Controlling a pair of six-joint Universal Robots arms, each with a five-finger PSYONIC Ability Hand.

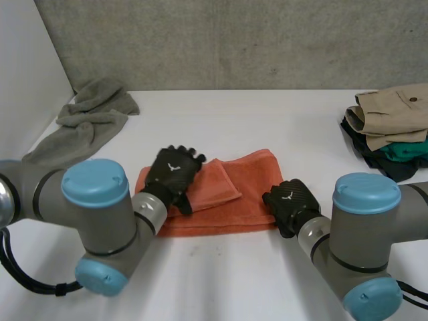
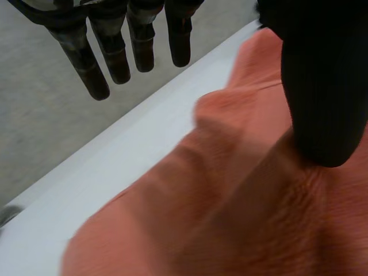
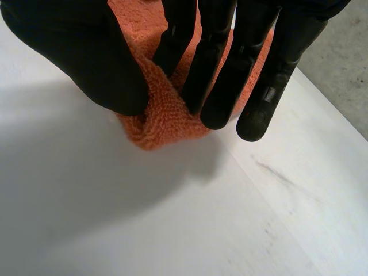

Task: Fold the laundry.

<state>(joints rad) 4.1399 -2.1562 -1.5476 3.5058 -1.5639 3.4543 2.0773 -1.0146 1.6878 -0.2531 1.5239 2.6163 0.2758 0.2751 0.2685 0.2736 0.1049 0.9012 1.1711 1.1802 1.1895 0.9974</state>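
An orange towel [image 1: 251, 180] lies flat at the middle of the table, with a folded flap on its left part. My left hand [image 1: 172, 172] hovers over that left part, palm down. In its wrist view the fingers [image 2: 115, 57] stand straight and clear of the cloth, while the thumb [image 2: 322, 86] rests on the towel [image 2: 241, 218]. My right hand [image 1: 292, 200] is at the towel's near right corner. There its thumb [image 3: 86, 52] and fingers [image 3: 213, 75] pinch a bunched bit of the towel [image 3: 167, 121] just above the table.
A crumpled grey towel [image 1: 87, 120] lies at the back left by the wall. A stack of folded clothes [image 1: 391, 127], beige on top of green and dark pieces, sits at the back right. Bare white table [image 1: 221, 267] lies in front of the towel.
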